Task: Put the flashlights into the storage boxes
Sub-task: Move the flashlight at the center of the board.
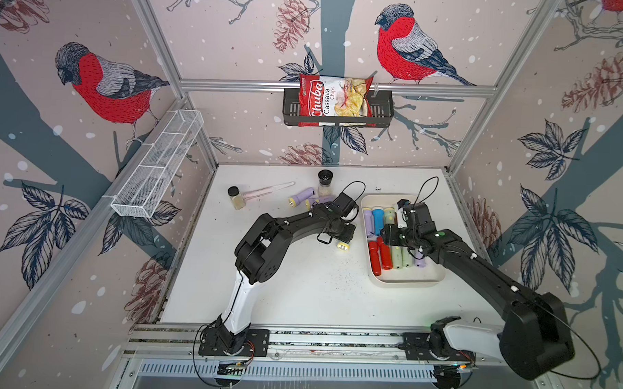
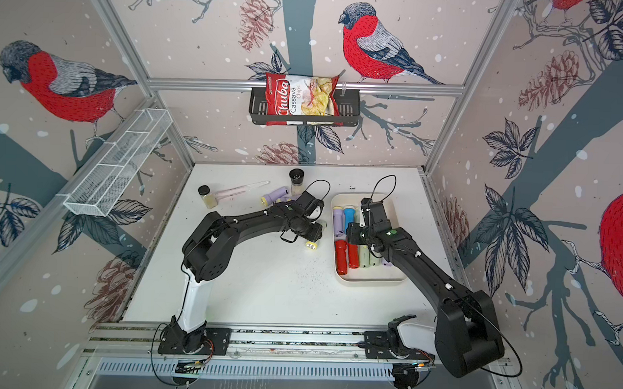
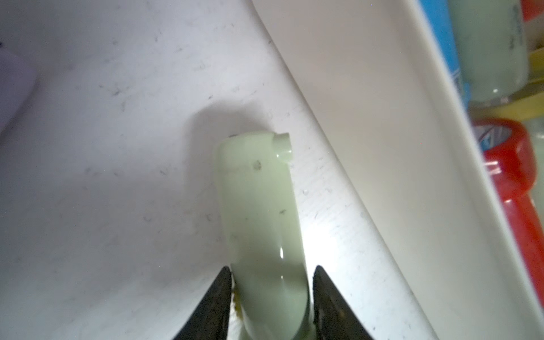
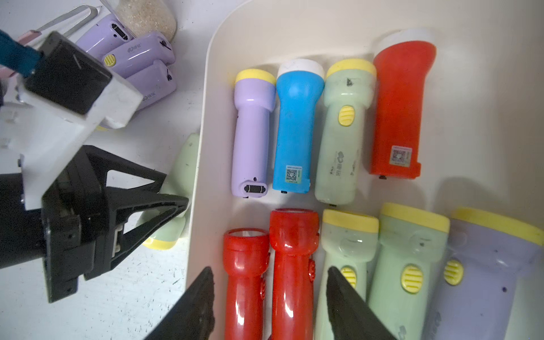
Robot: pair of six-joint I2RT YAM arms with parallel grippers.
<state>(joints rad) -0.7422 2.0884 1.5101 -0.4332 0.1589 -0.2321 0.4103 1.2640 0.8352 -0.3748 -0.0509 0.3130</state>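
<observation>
- Left gripper (image 3: 272,268): jaws narrow, astride the pale green flashlight (image 3: 256,191); firm grip uncertain.
- Flashlight lies on the table, long axis running ahead of the jaws, alongside the tray (image 3: 368,103) wall.
- Right gripper (image 4: 270,269): apart, empty, above tray.

**A:** Where are the two top views looking from?

**B:** They are sitting side by side, high above the front rail (image 1: 315,340), looking down and toward the back wall (image 1: 269,137), taking in the whole table (image 1: 299,291) in both top views.

**A:** And the wrist cameras?

**B:** The left one is hovering very close over a pale green flashlight (image 3: 259,206), facing along it beside the tray (image 3: 368,117) wall. The right one is looking down into the tray from close up, also catching that same flashlight.
</observation>
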